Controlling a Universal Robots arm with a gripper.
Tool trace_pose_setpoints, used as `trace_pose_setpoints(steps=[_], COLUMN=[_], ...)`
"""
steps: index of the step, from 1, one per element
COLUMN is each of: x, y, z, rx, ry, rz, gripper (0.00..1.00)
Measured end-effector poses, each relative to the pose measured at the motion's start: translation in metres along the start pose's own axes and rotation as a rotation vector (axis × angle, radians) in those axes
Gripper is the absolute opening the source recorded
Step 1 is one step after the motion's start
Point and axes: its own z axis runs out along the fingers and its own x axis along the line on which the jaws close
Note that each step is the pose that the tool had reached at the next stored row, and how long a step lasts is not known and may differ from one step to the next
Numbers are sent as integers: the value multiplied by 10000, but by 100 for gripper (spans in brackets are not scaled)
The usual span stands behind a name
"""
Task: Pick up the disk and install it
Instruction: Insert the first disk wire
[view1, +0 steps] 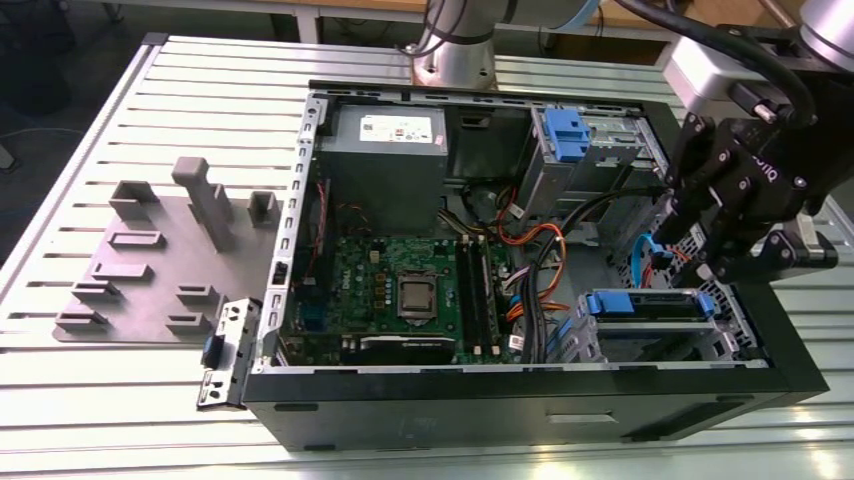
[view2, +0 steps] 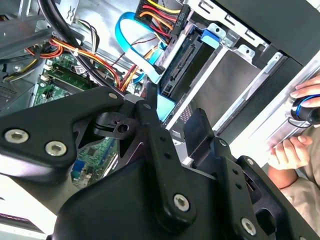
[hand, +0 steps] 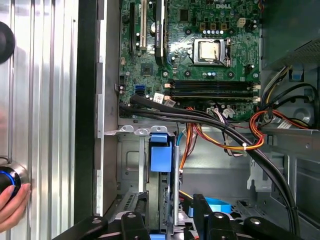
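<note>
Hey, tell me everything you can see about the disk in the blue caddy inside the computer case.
The disk is a flat silver drive in a blue plastic frame with a blue tab at each end. It sits in the metal drive bay at a corner of the open case, on the exterior view's right. The gripper hangs just above, its fingers apart on either side of the disk. Orange and blue cables pass close by; I cannot tell if any is plugged in.

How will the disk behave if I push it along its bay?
Probably stiff: the disk looks like a rigid block in a blue plastic frame. It likely slides only along the metal bay, so skewed pushes may jam. The orange cables nearby look floppy and could snag.
</note>
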Motion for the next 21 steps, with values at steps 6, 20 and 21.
trace_pose_setpoints(steps=[6,20,21], x=[-27,-63,-65], y=[0,-85,-89], z=[27,136,155], rx=[-1,-15,-18], ry=[-15,-17,-17], rz=[0,-1,0], gripper=[48,48,48])
